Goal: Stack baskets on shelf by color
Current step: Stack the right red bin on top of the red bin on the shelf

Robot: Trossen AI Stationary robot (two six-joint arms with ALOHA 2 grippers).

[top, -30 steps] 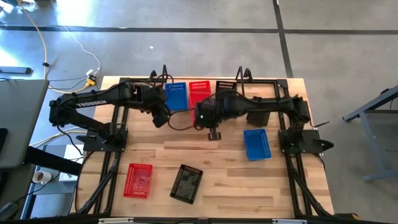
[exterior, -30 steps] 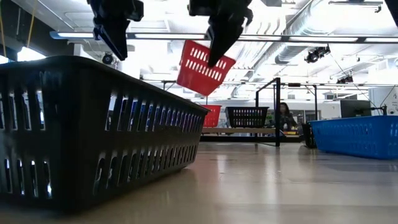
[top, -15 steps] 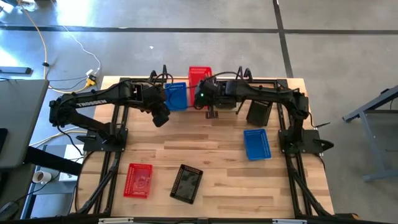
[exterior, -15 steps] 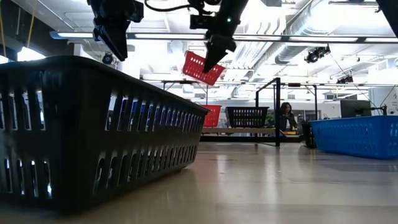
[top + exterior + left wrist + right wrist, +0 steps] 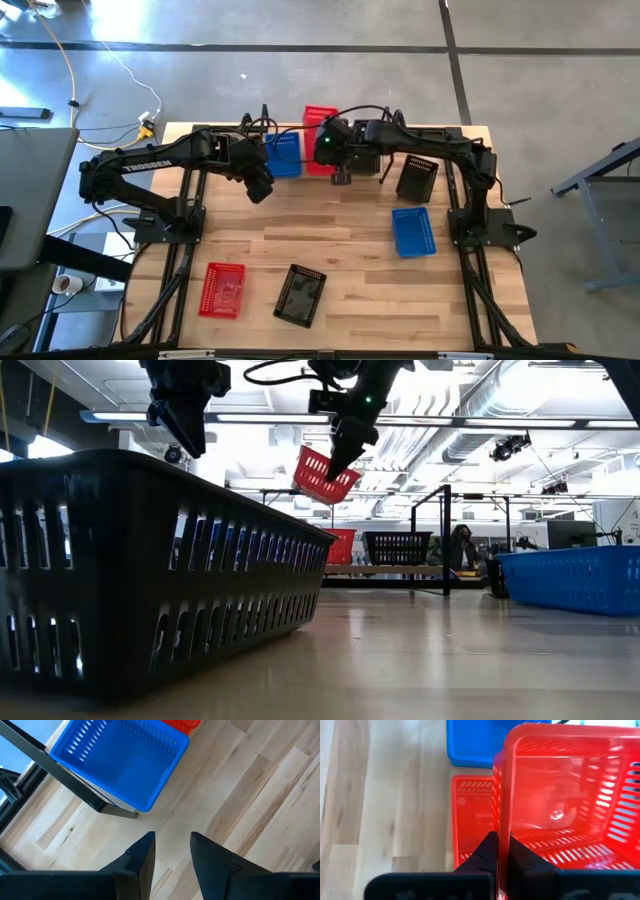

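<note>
While my right gripper [image 5: 501, 851] stays pinched on the red basket [image 5: 560, 800] | now carried over the shelf's red one [image 5: 470, 815] | lowering stacks it.

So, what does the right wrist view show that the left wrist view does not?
Only the right wrist view shows the right claw shut on the wall of a lifted red basket, with a second red basket lying on the shelf below it. Only the left wrist view shows the left claw, empty with a gap between its fingers, above bare table, and the whole inside of the blue basket. Both views share the blue basket on the shelf, a red basket beside it, and the light wooden boards.
</note>
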